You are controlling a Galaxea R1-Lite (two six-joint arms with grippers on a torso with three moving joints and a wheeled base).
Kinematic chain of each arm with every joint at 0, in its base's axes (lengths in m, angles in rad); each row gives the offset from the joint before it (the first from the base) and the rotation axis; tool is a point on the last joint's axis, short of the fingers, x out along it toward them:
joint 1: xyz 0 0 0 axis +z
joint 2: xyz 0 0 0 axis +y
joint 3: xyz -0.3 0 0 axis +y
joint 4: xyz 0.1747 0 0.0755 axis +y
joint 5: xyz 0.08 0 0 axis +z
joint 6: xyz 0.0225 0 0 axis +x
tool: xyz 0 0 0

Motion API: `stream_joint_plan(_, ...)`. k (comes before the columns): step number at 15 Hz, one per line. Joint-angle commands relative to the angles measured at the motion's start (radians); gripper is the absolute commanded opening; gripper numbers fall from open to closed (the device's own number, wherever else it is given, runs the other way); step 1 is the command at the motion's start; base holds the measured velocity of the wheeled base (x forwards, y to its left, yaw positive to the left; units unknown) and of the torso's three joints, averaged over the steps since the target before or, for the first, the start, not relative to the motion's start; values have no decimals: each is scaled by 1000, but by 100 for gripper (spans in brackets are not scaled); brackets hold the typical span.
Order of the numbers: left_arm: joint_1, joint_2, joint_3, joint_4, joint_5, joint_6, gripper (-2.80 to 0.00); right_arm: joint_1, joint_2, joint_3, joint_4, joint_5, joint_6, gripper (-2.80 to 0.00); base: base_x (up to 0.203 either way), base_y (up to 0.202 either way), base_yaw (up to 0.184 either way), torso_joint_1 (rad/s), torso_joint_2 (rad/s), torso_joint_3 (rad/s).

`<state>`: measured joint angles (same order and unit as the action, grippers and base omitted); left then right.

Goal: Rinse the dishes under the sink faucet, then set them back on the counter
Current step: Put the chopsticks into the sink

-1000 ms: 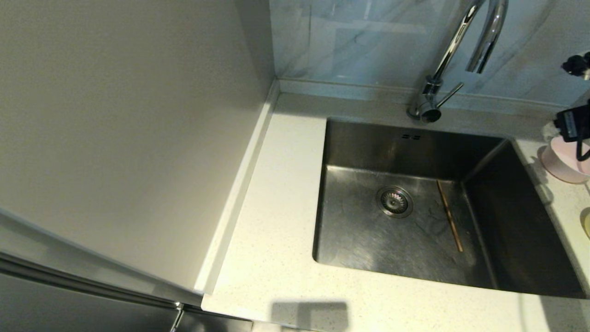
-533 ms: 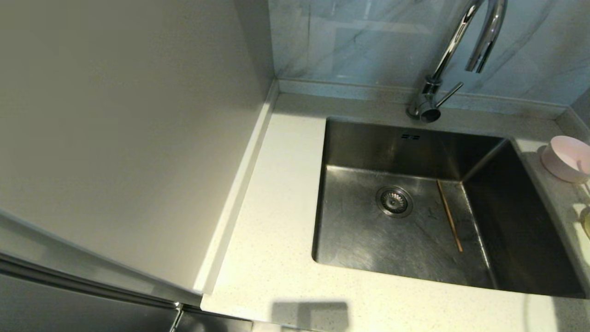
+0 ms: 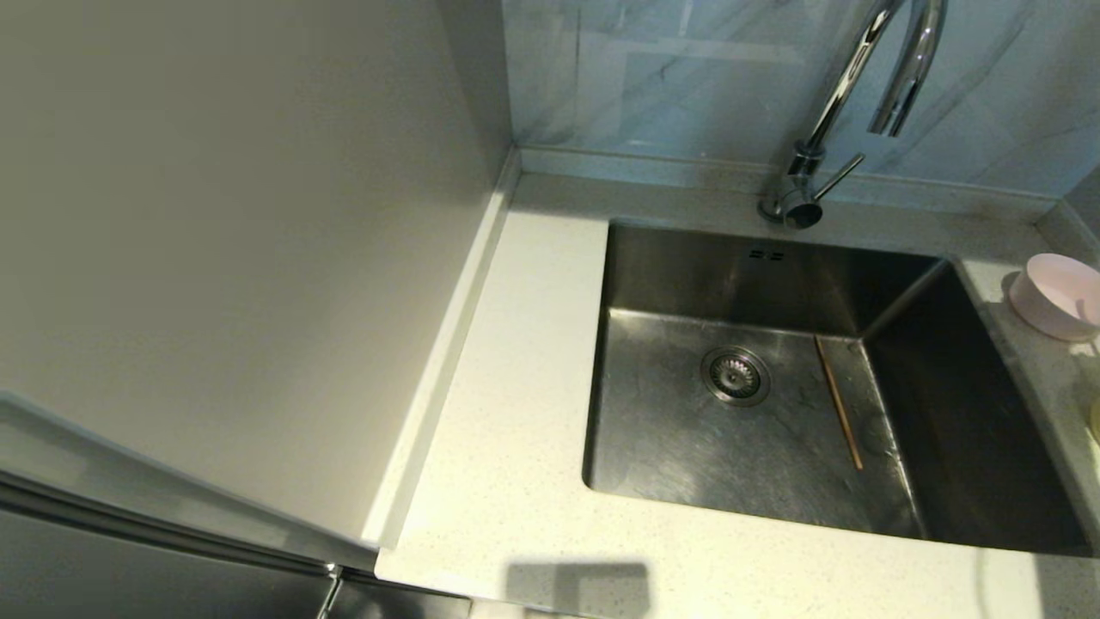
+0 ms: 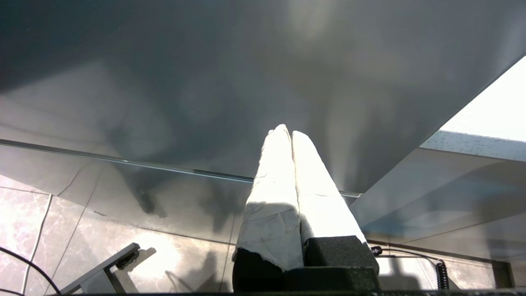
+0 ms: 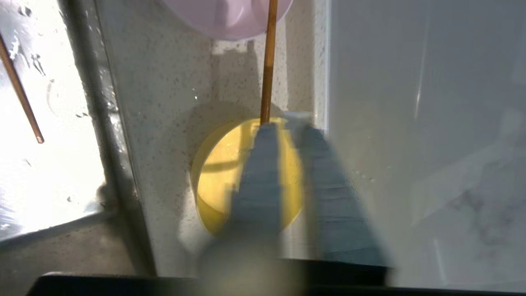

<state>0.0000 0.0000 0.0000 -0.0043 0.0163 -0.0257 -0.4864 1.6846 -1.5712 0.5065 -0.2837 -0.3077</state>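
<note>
Showing no readable writing: faucet (image 3: 859,94), sink (image 3: 687,447)

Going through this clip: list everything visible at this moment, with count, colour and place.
sink faucet: one, chrome, behind the sink
sink: one, steel, set in the counter
drain strainer: one, steel, sink floor
sink chopstick: one, brown, lying on the sink floor
counter chopstick: one, brown, reaching from the pink bowl toward the yellow bowl
pink bowl: one, pale pink, counter right of the sink
yellow bowl: one, yellow, counter, under the right pincer
counter: one, off-white speckled
wall panel: one, blue-grey marbled
left pincer: one, white-wrapped, shut, parked away from the sink
right pincer: one, grey, above the yellow bowl
</note>
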Motion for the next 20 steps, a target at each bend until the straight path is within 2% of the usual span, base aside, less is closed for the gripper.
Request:
stream_joint_plan(1, 0, -3, 0, 0, 1, 0, -280, 0, 7, 27, -19, -2, -2, 0, 0, 0, 0, 0, 0, 0)
stream_joint_plan(12, 0, -3, 0, 0, 1, 0, -280, -2, 72, 71, -31, -2, 1, 0, 0, 0, 0, 0, 0, 0)
stream_joint_plan(20, 0, -3, 0, 0, 1, 0, -280, -1, 187, -3, -84, -3, 19, 0, 0, 0, 0, 0, 0, 0)
